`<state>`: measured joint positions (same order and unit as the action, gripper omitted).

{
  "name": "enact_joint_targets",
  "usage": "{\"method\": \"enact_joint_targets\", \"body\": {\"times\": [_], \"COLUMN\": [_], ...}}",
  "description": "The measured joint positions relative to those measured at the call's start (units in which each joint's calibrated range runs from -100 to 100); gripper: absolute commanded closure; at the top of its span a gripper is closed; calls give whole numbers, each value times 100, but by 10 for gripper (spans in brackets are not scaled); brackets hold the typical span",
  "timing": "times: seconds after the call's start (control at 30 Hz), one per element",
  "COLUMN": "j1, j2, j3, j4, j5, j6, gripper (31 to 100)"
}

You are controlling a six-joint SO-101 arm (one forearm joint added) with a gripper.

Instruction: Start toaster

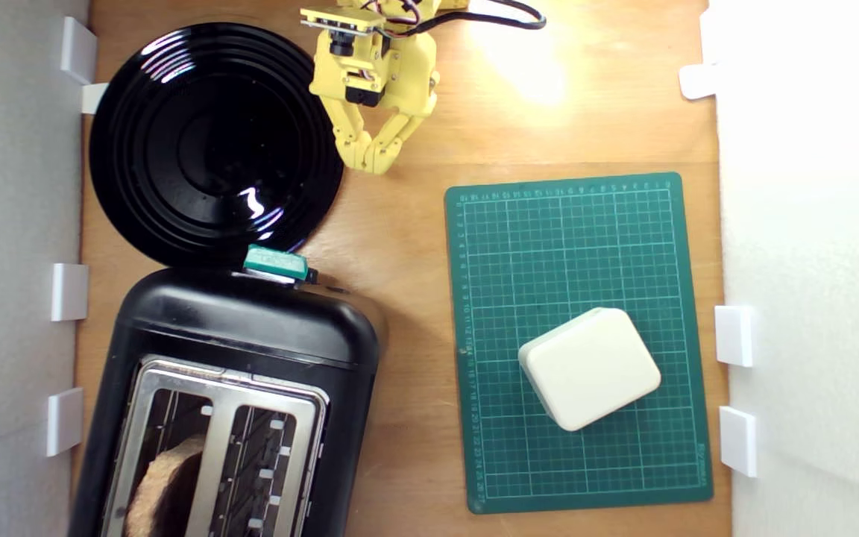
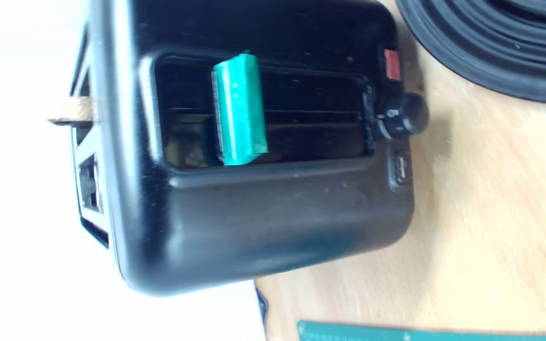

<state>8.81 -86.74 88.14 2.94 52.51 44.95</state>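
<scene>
- White clips (image 1: 69,291) line the exterior view's left edge, set against a pale wall.
- The toaster (image 1: 250,335) sits at the lower left of the exterior view, glossy black with rounded corners, standing on the wooden table (image 1: 400,246).
- Its silver top plate (image 1: 224,388) shows two slots; a brown slice of bread (image 1: 165,485) stands in the slot nearer the exterior view's left, and the other slot looks bare.
- The teal-green lever (image 1: 275,262) juts from the toaster's end that faces the arm. In the wrist view the lever (image 2: 239,110) sits in its long recess toward the toaster's top end, with a black knob (image 2: 403,115) and a small red patch (image 2: 392,64) near the base.
- A round black ridged plate (image 1: 213,142) lies just beyond the toaster, its rim very close to the lever's end.
- The yellow gripper (image 1: 373,160) hangs just off the plate's rim on the exterior view's right, well apart from the lever. Its fingers (image 1: 355,145) meet at the tips, holding nothing.
- A green cutting mat (image 1: 579,224) lies to the exterior view's right of the toaster, apart from it.
- A cream rounded block (image 1: 590,367) rests on the mat, turned at an angle to the grid.
- More white clips (image 1: 735,335) sit along the exterior view's right edge.
</scene>
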Motion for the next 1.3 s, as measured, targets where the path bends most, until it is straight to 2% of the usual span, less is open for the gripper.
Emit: {"method": "enact_joint_targets", "body": {"times": [0.27, 0.43, 0.6, 1.07, 1.3], "j1": [334, 506, 533, 895, 940], "j2": [1175, 1851, 2518, 4018, 4577], "j3": [-1492, -2447, -3133, -3383, -4282], "j4": [-39, -414, -462, -462, -462], "j5": [0, 0, -51, -2136, -2357], "j6": [167, 167, 167, 178, 189], "gripper": [989, 989, 989, 989, 989]}}
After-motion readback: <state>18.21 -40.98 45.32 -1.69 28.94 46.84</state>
